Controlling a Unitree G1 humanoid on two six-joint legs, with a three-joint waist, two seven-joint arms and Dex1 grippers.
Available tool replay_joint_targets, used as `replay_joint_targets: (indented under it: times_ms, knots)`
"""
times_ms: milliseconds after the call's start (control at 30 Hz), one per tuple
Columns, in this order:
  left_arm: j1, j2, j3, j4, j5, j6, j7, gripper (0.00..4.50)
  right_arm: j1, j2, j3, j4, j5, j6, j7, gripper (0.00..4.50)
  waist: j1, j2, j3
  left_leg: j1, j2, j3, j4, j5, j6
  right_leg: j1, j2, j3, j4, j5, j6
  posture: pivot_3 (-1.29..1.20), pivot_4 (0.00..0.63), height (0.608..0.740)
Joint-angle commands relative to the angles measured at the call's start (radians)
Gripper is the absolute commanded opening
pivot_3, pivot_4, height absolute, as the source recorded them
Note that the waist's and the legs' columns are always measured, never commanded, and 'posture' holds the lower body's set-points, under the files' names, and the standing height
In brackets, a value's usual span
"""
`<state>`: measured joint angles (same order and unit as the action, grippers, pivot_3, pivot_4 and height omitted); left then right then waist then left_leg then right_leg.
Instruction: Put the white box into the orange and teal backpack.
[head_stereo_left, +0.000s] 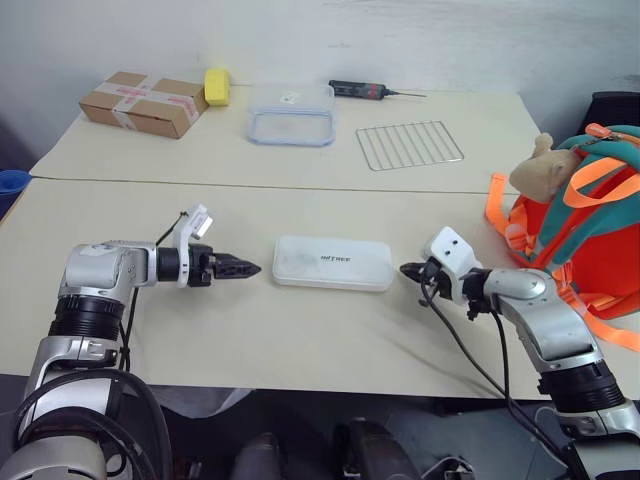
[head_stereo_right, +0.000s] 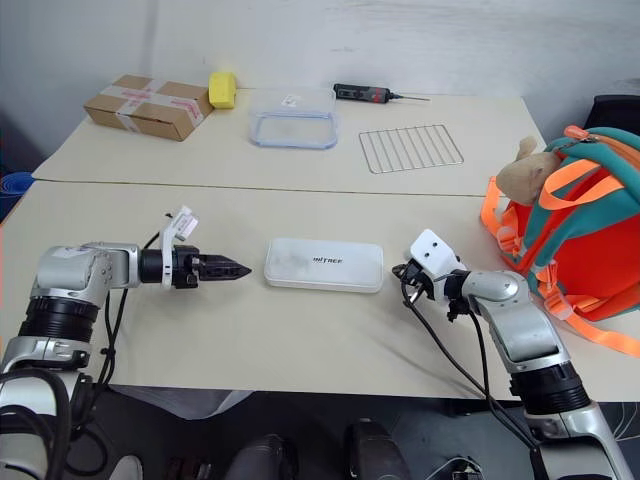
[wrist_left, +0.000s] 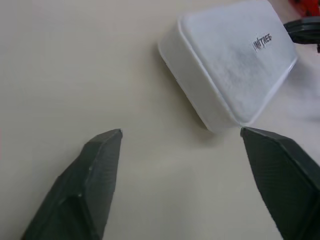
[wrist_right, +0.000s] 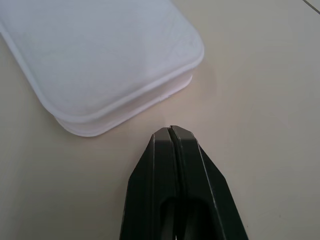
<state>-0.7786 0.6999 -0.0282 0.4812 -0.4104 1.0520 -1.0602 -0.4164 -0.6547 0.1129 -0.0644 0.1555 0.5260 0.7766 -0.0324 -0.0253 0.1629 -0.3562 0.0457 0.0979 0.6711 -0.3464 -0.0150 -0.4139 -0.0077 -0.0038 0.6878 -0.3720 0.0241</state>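
Observation:
The white box (head_stereo_left: 332, 262) lies flat on the near beige table, lettering facing up, between my two grippers. My left gripper (head_stereo_left: 245, 268) hovers just off the box's left end, pointing at it. In the left wrist view its fingers (wrist_left: 95, 175) stand wide apart and open, with the box's corner (wrist_left: 235, 60) beyond them. My right gripper (head_stereo_left: 408, 270) is shut and empty, a short gap from the box's right end (wrist_right: 105, 60). The orange and teal backpack (head_stereo_left: 590, 230) stands at the table's right edge with a tan plush toy (head_stereo_left: 540, 165) on it.
On the far table sit a brown taped cardboard box (head_stereo_left: 145, 102), a yellow sponge (head_stereo_left: 217, 86), a clear container with a bluish rim (head_stereo_left: 291, 115), a wire rack (head_stereo_left: 409, 144) and a black tool (head_stereo_left: 362, 90). A seam separates the two tables.

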Motion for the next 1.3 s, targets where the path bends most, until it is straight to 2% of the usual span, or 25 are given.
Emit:
replay_joint_targets:
  times_ms: [33,200,567,733,867,1000,1133,1300]
  knots:
    - [-0.05,-0.024,-0.016,0.117,-0.004,0.062,-0.025,4.48,-0.022,-0.009,-0.007,-0.011,-0.005,-0.018,0.014,0.0,0.001,0.0,0.0,0.0,0.0,0.0,0.001,0.0,0.0,0.0,0.0,0.0,0.001,0.0,0.0,0.0,0.15,0.74]
    - [-0.154,-0.09,0.004,0.306,0.006,0.116,-0.009,4.48,-0.032,0.003,0.0,-0.01,-0.006,-0.015,0.014,0.0,0.006,0.0,0.0,0.0,-0.001,-0.001,0.007,0.0,0.0,0.001,-0.001,0.0,0.004,0.0,0.0,0.0,0.15,0.74]
    - [-0.271,-0.246,-0.093,0.43,0.091,0.084,-0.063,4.48,-0.044,0.04,0.028,-0.008,-0.014,-0.018,0.014,0.0,0.005,0.0,0.0,0.0,-0.002,-0.002,0.009,0.0,0.001,0.002,-0.002,0.0,0.005,0.0,0.0,0.0,0.15,0.74]
    - [-0.287,-0.269,-0.128,0.424,0.107,0.1,-0.114,4.48,-0.047,0.05,0.027,-0.002,-0.018,-0.021,0.006,0.0,0.005,0.0,0.0,0.0,-0.002,-0.002,0.009,0.0,0.001,0.002,-0.002,0.0,0.005,0.0,0.0,0.0,0.15,0.74]
    - [-0.316,-0.256,-0.106,0.43,0.089,0.126,-0.151,3.66,-0.028,0.053,0.018,-0.004,-0.019,-0.028,-0.003,0.0,0.004,0.0,0.0,0.0,-0.002,-0.002,0.009,0.0,0.001,0.002,-0.002,0.0,0.006,0.0,0.0,0.0,0.15,0.74]
    - [-0.321,-0.252,-0.111,0.419,0.088,0.136,-0.18,2.47,-0.017,0.061,0.013,-0.008,-0.016,-0.029,-0.015,0.0,-0.001,0.0,0.0,-0.002,-0.001,-0.002,0.009,0.0,0.0,0.0,-0.001,0.0,0.006,0.0,0.0,0.0,0.15,0.74]
    - [-0.314,-0.24,-0.086,0.37,0.045,0.185,-0.221,1.51,0.011,0.068,-0.012,-0.04,-0.005,-0.02,-0.043,0.0,0.001,0.0,0.0,-0.002,-0.001,-0.002,0.01,0.0,0.0,0.0,-0.001,0.0,0.007,0.0,0.0,0.0,0.15,0.74]
    - [-0.244,-0.192,-0.03,0.174,-0.065,0.309,-0.244,1.41,0.135,0.041,-0.134,-0.189,0.046,0.055,-0.081,0.0,0.001,0.0,0.0,-0.003,-0.001,-0.002,0.008,0.0,0.0,-0.001,-0.001,0.001,0.007,0.0,0.0,0.0,0.15,0.74]
